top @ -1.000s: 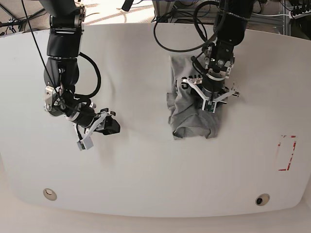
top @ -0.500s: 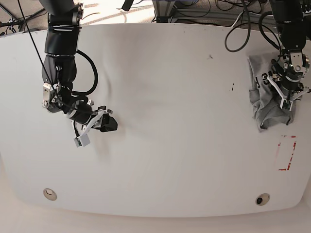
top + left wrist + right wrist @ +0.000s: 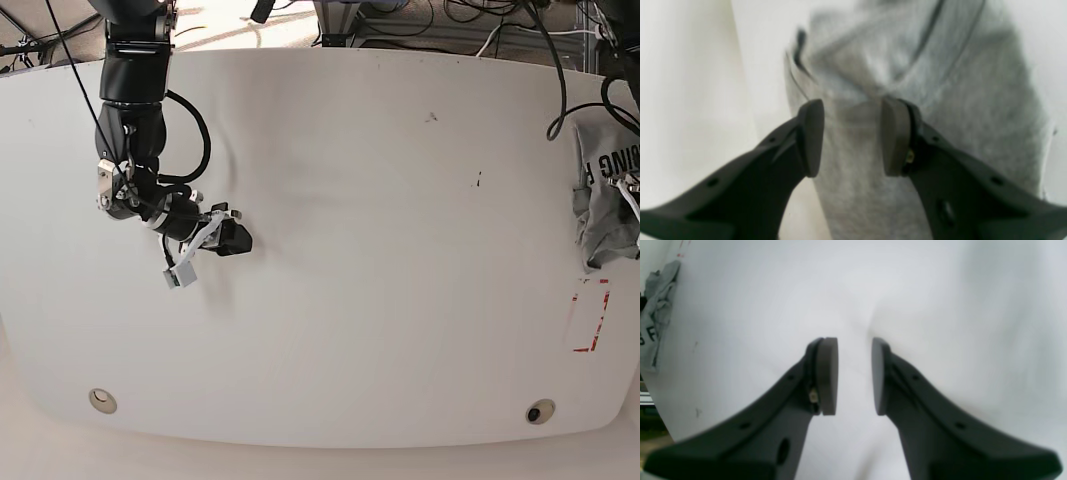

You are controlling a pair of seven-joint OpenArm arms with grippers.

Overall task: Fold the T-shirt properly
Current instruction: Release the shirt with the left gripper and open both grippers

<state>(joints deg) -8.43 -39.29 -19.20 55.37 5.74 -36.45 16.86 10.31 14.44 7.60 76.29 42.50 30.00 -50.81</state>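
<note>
With the folded T-shirt (image 3: 927, 110) lying directly beneath the part-open, empty left gripper (image 3: 851, 136) at the table (image 3: 350, 250) edge, folding appears complete; retraction follows, the right gripper (image 3: 853, 376) likewise part-open and empty.

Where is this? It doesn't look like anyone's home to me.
Probably a robotics lab: two black robot arms work over a big white table, loose cables trail behind it, and a grey T-shirt lies at its edge.

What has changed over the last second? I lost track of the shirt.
The left gripper dragged the T-shirt from mid-table to the table's edge on the robot's left. The right gripper stayed open and empty, barely shifting.
</note>
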